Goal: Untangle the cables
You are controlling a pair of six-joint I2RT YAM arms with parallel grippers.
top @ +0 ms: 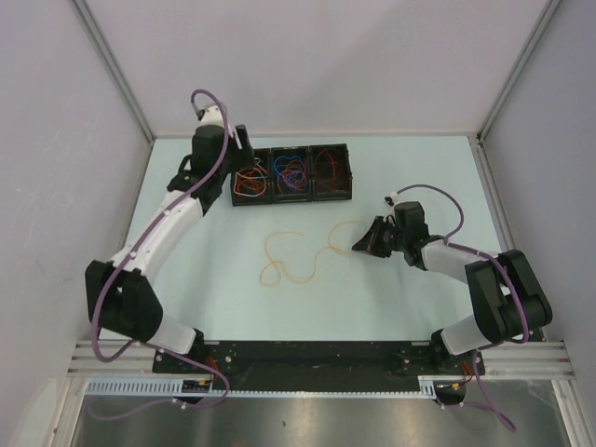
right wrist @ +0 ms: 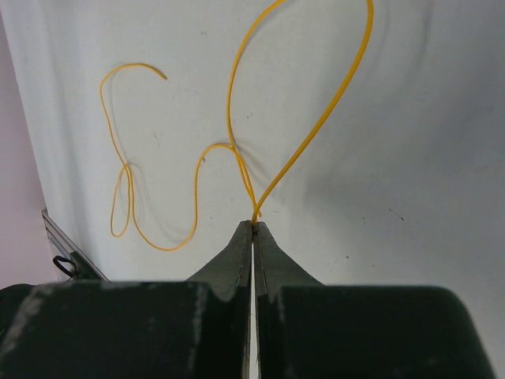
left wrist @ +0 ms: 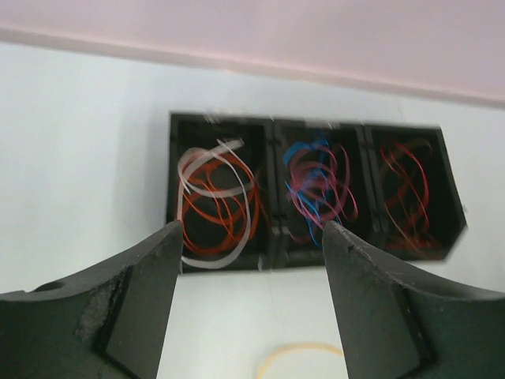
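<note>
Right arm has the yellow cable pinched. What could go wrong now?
The right gripper holds the yellow cable only at its very fingertips, so it may slip. The cable crosses itself on the table; pulling could tighten that loop. The open left gripper hangs near the tray, where a white loop could snag.

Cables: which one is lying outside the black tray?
The yellow cable, looped on the table with the right tool pinching it. All other cables sit inside the tray.

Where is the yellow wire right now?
In the top view the yellow wire lies mid-table, in front of the black tray, its right end pinched in the right gripper.
</note>
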